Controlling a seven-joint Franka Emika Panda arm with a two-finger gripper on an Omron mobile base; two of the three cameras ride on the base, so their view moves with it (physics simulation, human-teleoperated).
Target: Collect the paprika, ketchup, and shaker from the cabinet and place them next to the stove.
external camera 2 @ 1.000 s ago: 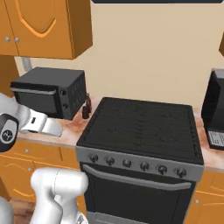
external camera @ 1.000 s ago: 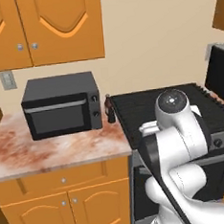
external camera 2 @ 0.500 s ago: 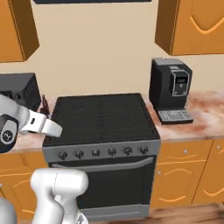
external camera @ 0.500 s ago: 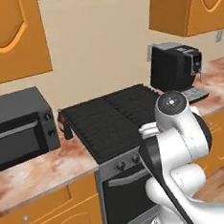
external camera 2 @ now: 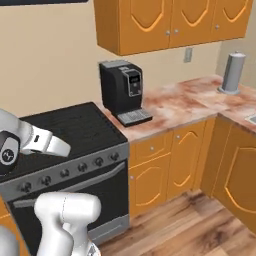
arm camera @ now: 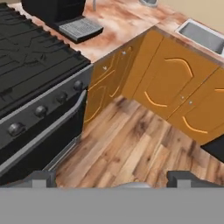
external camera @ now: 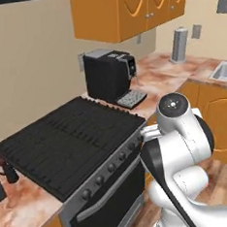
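Note:
The stove [external camera: 63, 134] [external camera 2: 65, 130] is a wide black range with grates, a row of knobs and a silver oven handle. The hand view has its front corner [arm camera: 30, 48] at the upper left. The ketchup [external camera: 6, 168], a dark brownish-red bottle, stands on the counter at the stove's left side. My gripper [arm camera: 113, 179] is open, its tips wide apart with nothing between them. It looks down at the wooden floor in front of the stove. The paprika, the shaker and the cabinet are out of view.
A black coffee machine [external camera: 110, 77] [external camera 2: 122, 87] stands on the marble counter right of the stove. Further right are a grey cylinder [external camera: 179, 45] [external camera 2: 232, 72] and a sink [external camera: 224, 71] [arm camera: 201, 35]. Orange groove-door cabinets [external camera 2: 170, 20] hang above, with base cabinets [arm camera: 175, 83] below.
The whole picture has swung right, so the camera moved: the microwave left the view and the coffee machine, corner counter and sink came in. The gripper stays open.

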